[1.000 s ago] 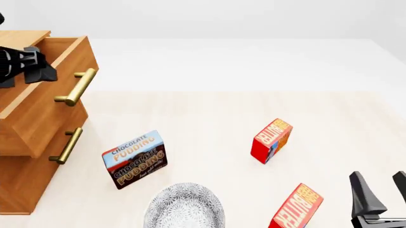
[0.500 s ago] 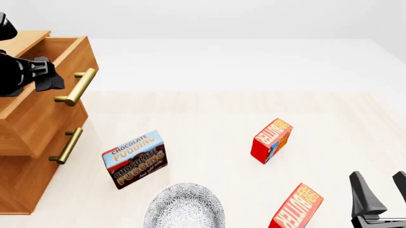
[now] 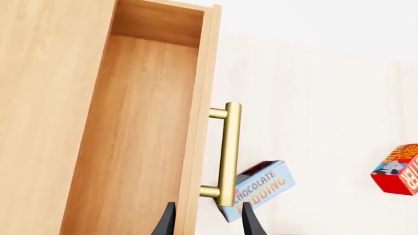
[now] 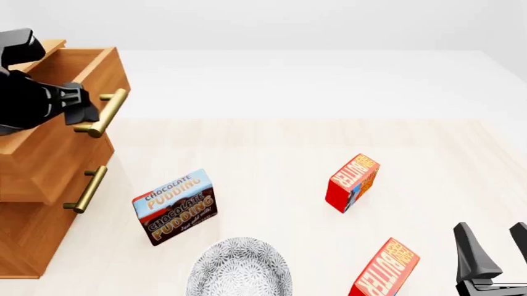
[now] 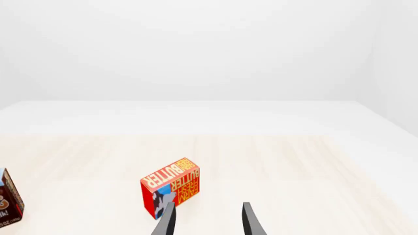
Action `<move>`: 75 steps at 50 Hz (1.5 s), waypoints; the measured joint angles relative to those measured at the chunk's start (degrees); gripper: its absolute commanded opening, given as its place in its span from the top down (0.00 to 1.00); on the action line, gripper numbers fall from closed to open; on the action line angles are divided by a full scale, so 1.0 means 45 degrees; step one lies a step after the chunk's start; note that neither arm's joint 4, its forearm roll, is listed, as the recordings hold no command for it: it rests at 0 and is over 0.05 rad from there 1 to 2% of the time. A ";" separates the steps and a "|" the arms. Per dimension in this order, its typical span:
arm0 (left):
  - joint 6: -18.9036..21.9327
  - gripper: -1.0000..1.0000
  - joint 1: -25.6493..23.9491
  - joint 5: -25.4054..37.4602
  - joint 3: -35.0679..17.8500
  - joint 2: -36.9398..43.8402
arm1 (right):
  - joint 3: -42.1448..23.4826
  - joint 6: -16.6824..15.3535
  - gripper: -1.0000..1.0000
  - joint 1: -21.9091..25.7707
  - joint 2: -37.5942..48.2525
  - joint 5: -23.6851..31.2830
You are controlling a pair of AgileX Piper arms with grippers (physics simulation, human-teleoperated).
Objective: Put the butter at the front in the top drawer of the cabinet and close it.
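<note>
Left gripper [image 4: 82, 111] has slid out of the top drawer [image 4: 78, 68] to its handle [image 4: 103, 113], fingers apart; drawer's open; front butter [image 4: 384, 270] waits at the desk's near edge; right gripper [image 4: 494, 250] idles open.

The left gripper [image 4: 82, 110] hung high at the left of the front view, its black wrist angled in from the edge and its fingers [image 3: 166, 223] parted. The right gripper [image 4: 497, 253] sat low at the right, fingers upright and spread.
</note>
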 measured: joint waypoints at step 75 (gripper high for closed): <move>-0.0207 0.00 -0.3726 -0.0099 -0.0524 0.0897 | 0.0000 0.0001 0.00 0.0000 0.0000 0.0001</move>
